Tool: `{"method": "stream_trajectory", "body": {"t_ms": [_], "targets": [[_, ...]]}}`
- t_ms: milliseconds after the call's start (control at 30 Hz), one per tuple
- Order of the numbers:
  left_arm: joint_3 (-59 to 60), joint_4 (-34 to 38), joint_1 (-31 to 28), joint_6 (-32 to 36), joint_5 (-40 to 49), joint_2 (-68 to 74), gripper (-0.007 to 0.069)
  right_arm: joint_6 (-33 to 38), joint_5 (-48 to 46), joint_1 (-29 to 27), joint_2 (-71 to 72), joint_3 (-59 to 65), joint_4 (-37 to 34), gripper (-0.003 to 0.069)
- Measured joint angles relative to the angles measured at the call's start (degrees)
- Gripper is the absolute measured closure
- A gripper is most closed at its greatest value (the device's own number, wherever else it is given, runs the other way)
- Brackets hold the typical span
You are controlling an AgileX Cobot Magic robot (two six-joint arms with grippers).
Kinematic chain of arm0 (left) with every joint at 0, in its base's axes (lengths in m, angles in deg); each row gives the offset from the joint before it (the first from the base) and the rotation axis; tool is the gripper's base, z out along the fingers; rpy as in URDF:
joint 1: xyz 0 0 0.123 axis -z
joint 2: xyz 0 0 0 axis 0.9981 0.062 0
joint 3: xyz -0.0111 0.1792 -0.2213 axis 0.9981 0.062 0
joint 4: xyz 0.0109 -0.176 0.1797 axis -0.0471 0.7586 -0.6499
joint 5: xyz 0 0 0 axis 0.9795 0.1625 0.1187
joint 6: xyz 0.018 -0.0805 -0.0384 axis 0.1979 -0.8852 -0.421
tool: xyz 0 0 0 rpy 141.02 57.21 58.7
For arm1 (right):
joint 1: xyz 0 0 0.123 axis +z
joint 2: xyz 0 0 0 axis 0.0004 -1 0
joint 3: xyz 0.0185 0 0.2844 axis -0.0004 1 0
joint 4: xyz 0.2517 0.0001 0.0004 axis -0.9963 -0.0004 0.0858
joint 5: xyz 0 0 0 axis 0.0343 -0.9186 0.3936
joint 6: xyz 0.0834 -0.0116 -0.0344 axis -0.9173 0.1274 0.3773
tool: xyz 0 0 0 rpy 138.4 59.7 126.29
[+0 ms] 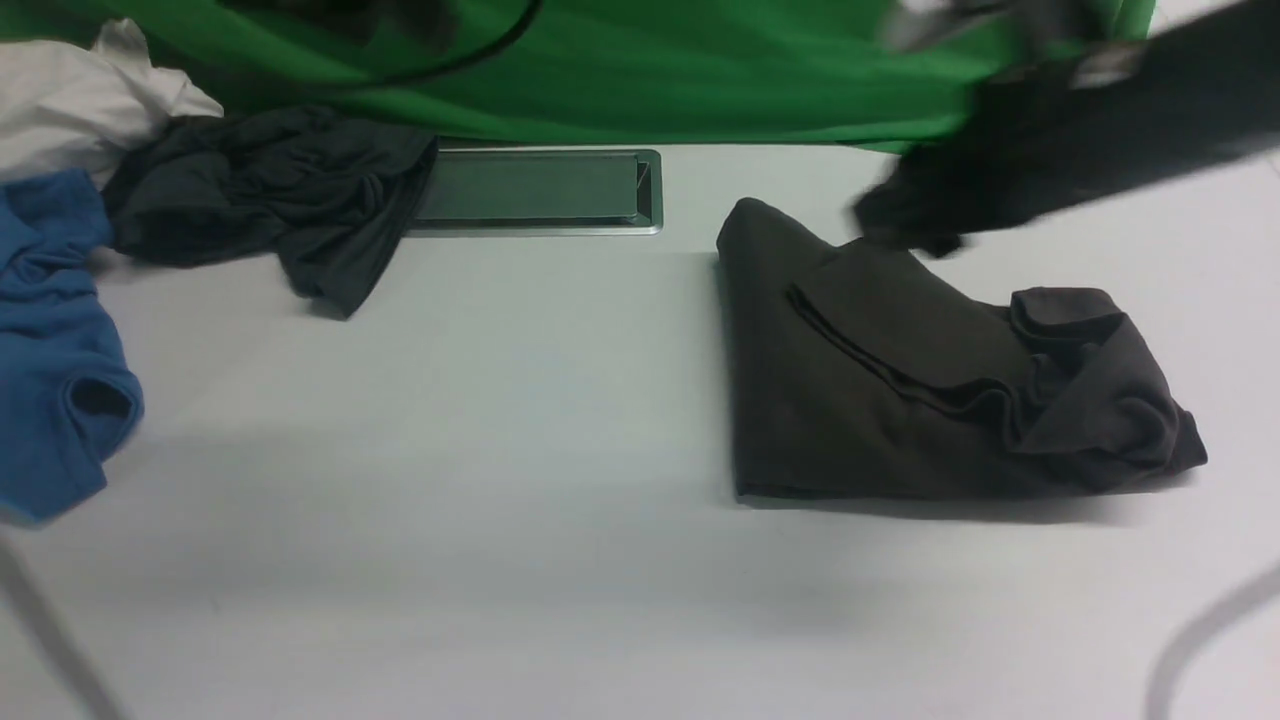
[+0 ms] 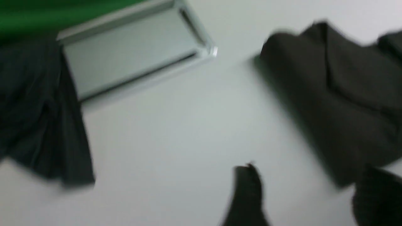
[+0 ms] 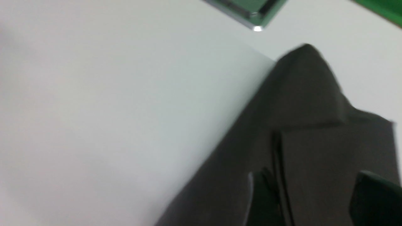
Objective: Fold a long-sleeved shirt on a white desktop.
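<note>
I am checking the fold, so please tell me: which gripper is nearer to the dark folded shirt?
Right. The right gripper hangs over the shirt, near its far edge. The left gripper is partly in the front view, at its top edge, over bare desktop beside the shirt.

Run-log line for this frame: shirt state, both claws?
long-sleeved shirt: folded, one end bunched, on white desktop | left claw: open, empty, beside shirt | right claw: open, above shirt, not gripping
</note>
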Motion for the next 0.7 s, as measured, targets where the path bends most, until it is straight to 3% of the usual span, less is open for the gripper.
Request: {"method": "stream_trajectory", "body": {"t_ms": [67, 167, 267, 633, 700], "targets": [[4.4, -0.5, -0.7, 0.2, 0.2, -2.8, 0.0304, -2.5, -0.9, 0.2, -3.2, -3.0, 2.0, 0.0258], [14.6, -1.4, -2.3, 0.4, -3.6, -7.8, 0.0455, -6.7, -4.0, 0.2, -10.7, -10.3, 4.6, 0.0258], [19.1, -1.9, -2.6, 0.4, -7.8, -10.0, 0.0538, -8.0, -4.4, 0.2, -15.4, -13.2, 5.1, 0.0258], [20.4, -1.7, -2.6, 0.4, -10.6, -10.7, 0.058, -10.1, -2.5, 0.2, -23.8, -14.5, 4.7, 0.0263], [20.4, -1.7, -2.6, 0.4, -10.8, -10.7, 0.058, -10.1, -1.6, 0.2, -24.2, -14.5, 4.7, 0.0309]]}}
